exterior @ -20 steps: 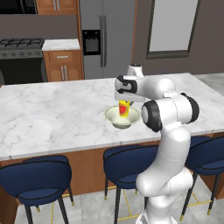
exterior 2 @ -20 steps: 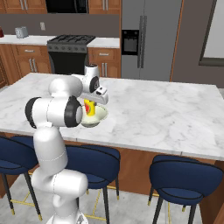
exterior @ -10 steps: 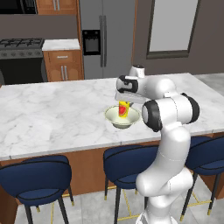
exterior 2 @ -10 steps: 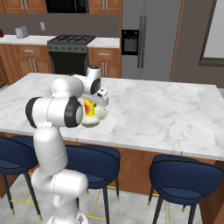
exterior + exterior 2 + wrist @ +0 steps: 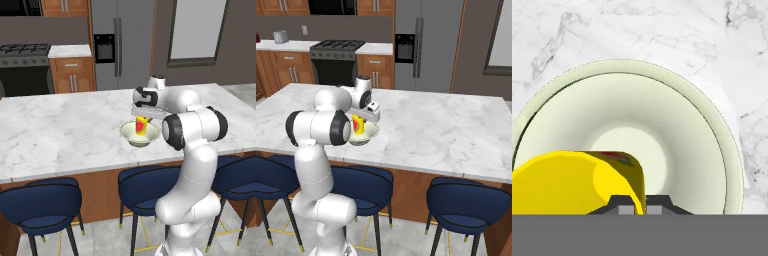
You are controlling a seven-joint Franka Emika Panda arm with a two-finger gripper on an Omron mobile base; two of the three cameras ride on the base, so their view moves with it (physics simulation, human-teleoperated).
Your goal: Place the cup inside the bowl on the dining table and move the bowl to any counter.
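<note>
Left base view showed the dining table (image 5: 60, 135), a long marble-topped bench with 3 navy stools (image 5: 42, 202) along its near side. Beyond it, at the far wall, stood a grey fridge (image 5: 117, 42) with a black stove (image 5: 22, 67) to its left. The white arm (image 5: 192, 165) rose from the near right and reached left over the bench. The bowl (image 5: 141, 134) sat near the bench's near edge, roughly mid-length. The pincer (image 5: 142, 116) hung over it, clamped shut on the rim of the cup (image 5: 141, 126), which was held down inside the bowl. Hand view showed the 2 dark fingertips (image 5: 623, 206) pinching the yellow wall of the cup (image 5: 567, 182) above the bowl's pale hollow (image 5: 662, 125); whether the cup touched the bowl's floor I could not tell.
</note>
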